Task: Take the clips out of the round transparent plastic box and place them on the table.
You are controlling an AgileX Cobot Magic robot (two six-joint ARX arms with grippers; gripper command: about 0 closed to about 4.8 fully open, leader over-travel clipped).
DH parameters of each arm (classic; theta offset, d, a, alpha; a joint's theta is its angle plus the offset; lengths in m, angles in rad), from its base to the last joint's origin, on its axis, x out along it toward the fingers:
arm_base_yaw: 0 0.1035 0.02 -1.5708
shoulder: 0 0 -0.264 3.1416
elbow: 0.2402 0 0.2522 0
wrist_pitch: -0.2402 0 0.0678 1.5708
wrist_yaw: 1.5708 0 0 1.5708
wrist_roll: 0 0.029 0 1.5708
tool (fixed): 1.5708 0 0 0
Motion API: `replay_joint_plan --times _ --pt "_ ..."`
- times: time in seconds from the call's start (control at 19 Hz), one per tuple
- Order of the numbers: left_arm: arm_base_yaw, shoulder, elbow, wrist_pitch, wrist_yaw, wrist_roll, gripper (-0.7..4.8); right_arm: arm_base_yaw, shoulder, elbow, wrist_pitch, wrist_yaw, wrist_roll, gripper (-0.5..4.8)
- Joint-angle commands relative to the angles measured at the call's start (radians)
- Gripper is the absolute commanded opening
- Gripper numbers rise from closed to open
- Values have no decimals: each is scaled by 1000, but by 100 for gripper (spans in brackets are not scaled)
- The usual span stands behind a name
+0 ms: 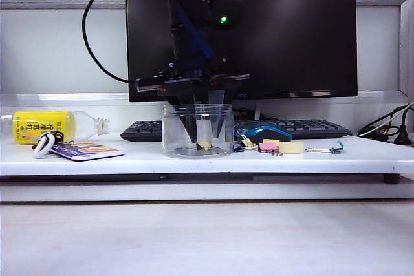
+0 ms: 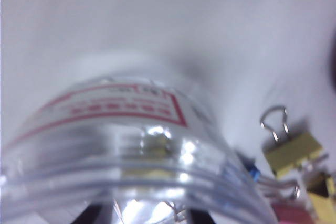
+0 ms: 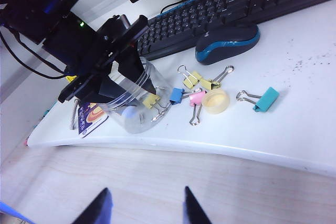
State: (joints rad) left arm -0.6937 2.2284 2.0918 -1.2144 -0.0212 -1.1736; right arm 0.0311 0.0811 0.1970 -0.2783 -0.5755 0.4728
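Observation:
The round transparent plastic box [image 1: 197,131] stands upright mid-table, in front of the keyboard. My left gripper [image 1: 198,138] reaches down into it from above, fingers apart, with nothing seen clamped between them. One pale-yellow clip [image 1: 204,145] lies on the box's floor near the tips. In the blurred left wrist view the box [image 2: 121,145] fills the lower left of the picture and thin wire handles [image 2: 176,211] show between the dark fingers [image 2: 97,214]. Two more yellow clips [image 3: 191,80] [image 3: 210,84] lie on the table [image 3: 294,129] beside the box [image 3: 134,109]. My right gripper [image 3: 145,205] hangs open over the wood-grain surface.
Beside the box lie a blue clip [image 3: 177,95], a pink clip [image 3: 197,98], a tape roll [image 3: 216,100] and a teal clip [image 3: 265,99]. Behind are a mouse [image 3: 227,42], a keyboard [image 1: 304,127] and a monitor [image 1: 291,30]. At the left lie a yellow-label bottle [image 1: 45,126] and a card [image 1: 85,152].

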Motion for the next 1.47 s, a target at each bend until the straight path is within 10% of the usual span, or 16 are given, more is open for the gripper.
replay_joint_plan --times 0.05,0.68,1.47 --pt "0 -3 4 8 -32 -11 187 0 0 2 21 1 -5 176" --pt "134 -4 4 77 106 336 184 0 0 2 -11 1 -5 176" --pt "86 -10 97 -106 49 196 184 4 200 180 20 84 -63 257"
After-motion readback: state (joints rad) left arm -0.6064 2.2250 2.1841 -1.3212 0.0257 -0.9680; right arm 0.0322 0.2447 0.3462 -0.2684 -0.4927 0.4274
